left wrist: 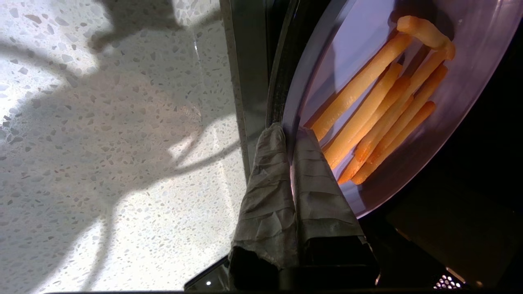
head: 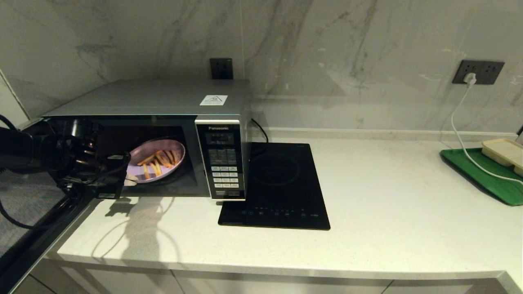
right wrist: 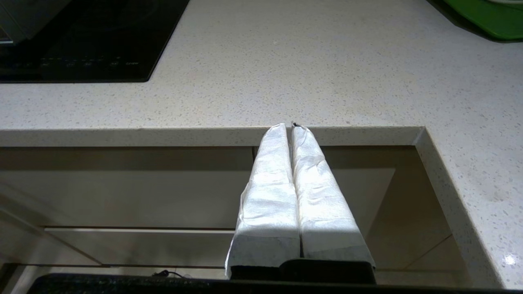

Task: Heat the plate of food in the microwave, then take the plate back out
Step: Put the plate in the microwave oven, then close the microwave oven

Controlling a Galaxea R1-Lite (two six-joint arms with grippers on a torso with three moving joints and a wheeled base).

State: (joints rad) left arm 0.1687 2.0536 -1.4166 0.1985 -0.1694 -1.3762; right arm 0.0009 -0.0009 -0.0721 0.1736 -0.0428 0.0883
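Inside the microwave (head: 163,122), the left claw (left wrist: 291,130) pinches the plate of food (left wrist: 470,94) by its rim, plate tilted.

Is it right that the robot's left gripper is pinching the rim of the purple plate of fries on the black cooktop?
Not quite. The left gripper does pinch the plate of fries by its rim, but the plate is inside the open microwave, not on the cooktop, as the head view shows.
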